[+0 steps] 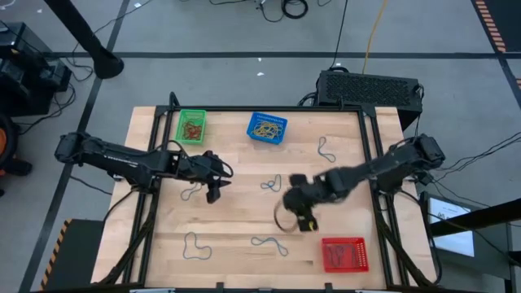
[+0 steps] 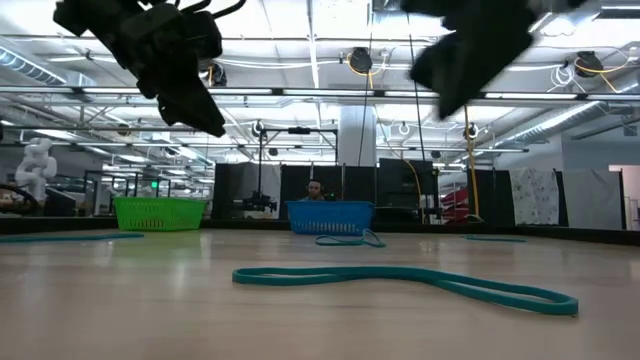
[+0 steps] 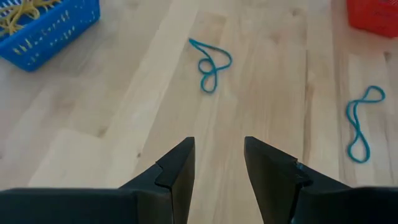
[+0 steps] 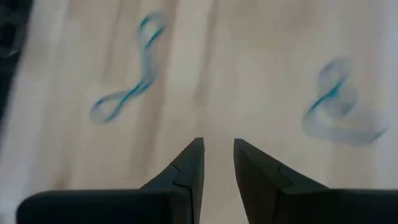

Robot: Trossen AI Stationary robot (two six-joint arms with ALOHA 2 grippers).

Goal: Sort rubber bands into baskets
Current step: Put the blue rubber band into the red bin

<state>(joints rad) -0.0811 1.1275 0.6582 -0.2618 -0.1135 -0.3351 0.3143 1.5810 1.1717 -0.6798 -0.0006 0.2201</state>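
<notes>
- The step in hand looks like picking up another loose band: several teal rubber bands (image 1: 270, 242) lie scattered on the wooden surface (image 1: 236, 220), apart from each other.
- To do it well, a gripper should come down over a single strand, straddle it, and close low against the wood so the thin loop cannot slip out.
- The green basket (image 1: 191, 126) and blue basket (image 1: 267, 128) stand at the far edge; the red basket (image 1: 344, 254) sits at the near right corner.
- The left gripper (image 1: 213, 194) hovers mid-left, arm stretched inward, fingers spread and empty.
- The right gripper (image 1: 304, 221) hangs near the centre, arm reaching in from the right, fingers narrowly parted, holding nothing visible.
</notes>
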